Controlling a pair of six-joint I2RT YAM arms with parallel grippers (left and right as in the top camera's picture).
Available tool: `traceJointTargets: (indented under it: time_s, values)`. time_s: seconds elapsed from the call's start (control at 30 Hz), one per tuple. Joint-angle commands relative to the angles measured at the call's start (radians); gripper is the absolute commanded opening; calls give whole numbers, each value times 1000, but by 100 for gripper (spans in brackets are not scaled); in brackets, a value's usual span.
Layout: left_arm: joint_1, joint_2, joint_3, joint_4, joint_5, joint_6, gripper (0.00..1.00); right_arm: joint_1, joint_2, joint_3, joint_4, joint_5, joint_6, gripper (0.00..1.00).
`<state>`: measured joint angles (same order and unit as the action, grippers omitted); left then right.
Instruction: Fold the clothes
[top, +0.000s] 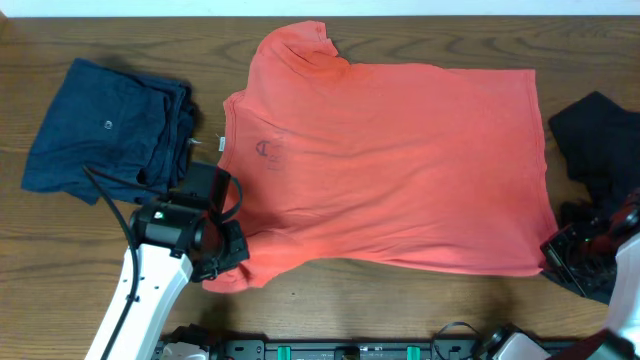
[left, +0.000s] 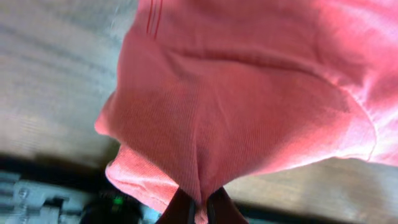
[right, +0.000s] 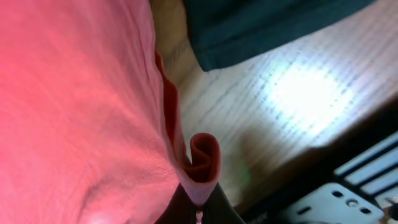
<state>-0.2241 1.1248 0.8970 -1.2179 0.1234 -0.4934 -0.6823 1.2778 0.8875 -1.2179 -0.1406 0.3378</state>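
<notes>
First grab's on: left gripper (left: 198, 210) clenched on the sleeve of the coral T-shirt (top: 400, 150), right gripper (right: 199, 210) pinching its hem between the jaws; next, likely, lift together and sweep across evenly.

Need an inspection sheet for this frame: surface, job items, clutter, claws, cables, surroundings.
Surface: wooden table, dark grain.
Job's things: coral-red T-shirt spread flat, collar to the left; navy garment folded at the left; black garment crumpled at the right.
Clutter: nothing seen.
Grippers: left claw shut on the T-shirt's near sleeve; right claw shut on the near hem corner.
Cables: black cable loops from the left arm across the navy garment's edge.
Surroundings: dark rail with arm bases along the near edge.
</notes>
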Motion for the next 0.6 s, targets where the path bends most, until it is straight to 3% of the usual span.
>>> traceJointTargets:
  time_s: [0.0,0.2,0.57]
  values:
    - [5,-10,20,-37,-24,10,6,-5,-35,31,-12,28,-14,1]
    - [5,-10,20,-8,-21,14,6,-5,-42,32,5,-27,-10,1]
    - [5,25,19,272,41,34,6,-4,-17,31,224,-245,-12,1]
